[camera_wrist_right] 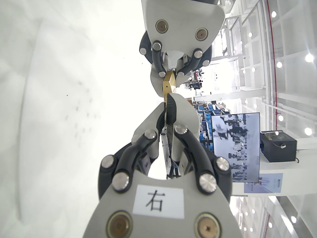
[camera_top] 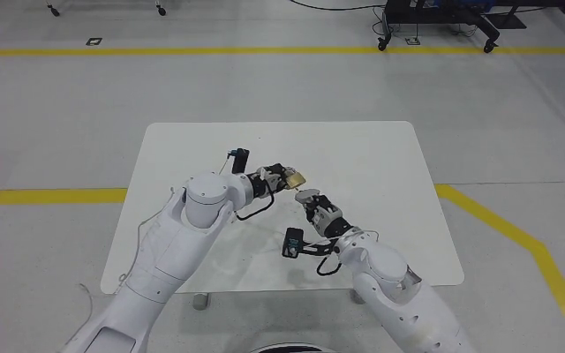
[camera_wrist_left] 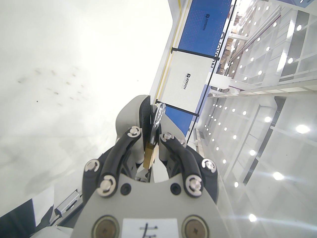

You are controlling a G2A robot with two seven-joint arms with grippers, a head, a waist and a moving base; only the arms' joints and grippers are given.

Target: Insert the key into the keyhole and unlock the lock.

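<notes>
Above the white table, the left gripper pinched the brass padlock steady so the right gripper, clamped on the silver key, could meet its keyhole end.

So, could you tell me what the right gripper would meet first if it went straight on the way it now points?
Most likely the brass padlock held in the left gripper: it sits directly ahead of the right gripper. The gap looks very small, though depth is unclear.
</notes>
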